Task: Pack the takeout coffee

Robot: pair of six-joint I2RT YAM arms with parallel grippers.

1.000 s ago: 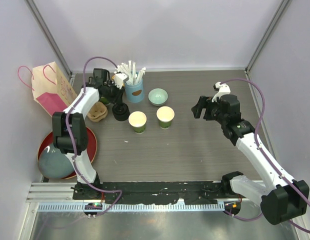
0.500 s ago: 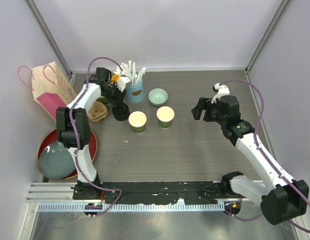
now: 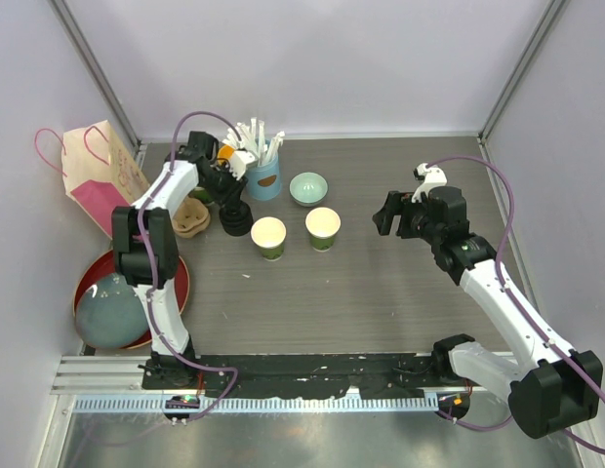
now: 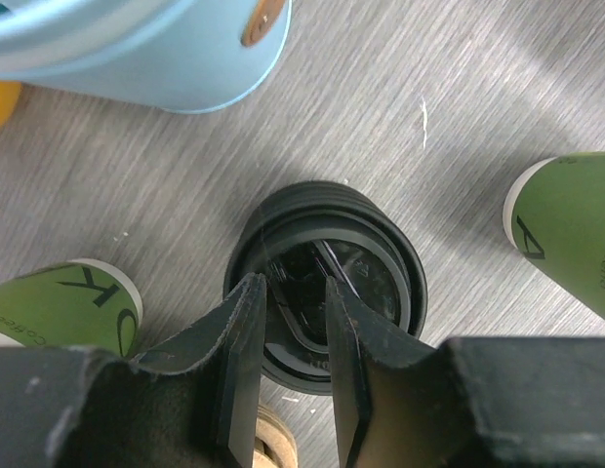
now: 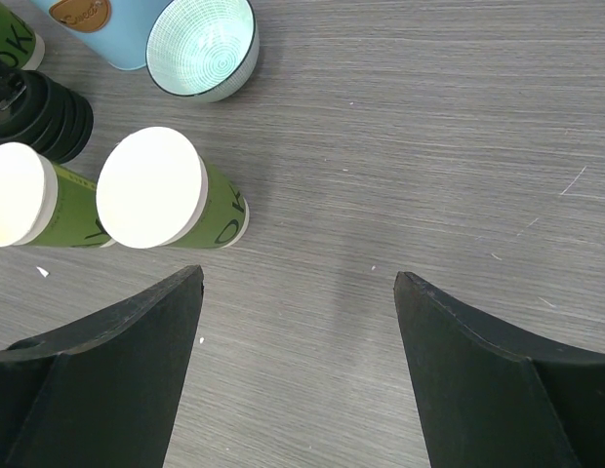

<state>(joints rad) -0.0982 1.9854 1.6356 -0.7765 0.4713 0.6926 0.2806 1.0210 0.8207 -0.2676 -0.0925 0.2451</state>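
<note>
Where two green cups (image 3: 268, 237) stand, one lid stack (image 3: 236, 219) sits beside.

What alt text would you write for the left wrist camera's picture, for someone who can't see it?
The left claw reaches down to a stack of black lids; a blue cup behind, green cups on either side.

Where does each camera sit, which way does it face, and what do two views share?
Top external: above and behind the bases, looking down on the table; left arm and right arm show.
Left wrist: looks down past the left fingers onto the stack of black lids.
Right wrist: looks down between the wide right fingers at two green cups and a pale green bowl.
Shared: both wrist views show the lids and cups.
</note>
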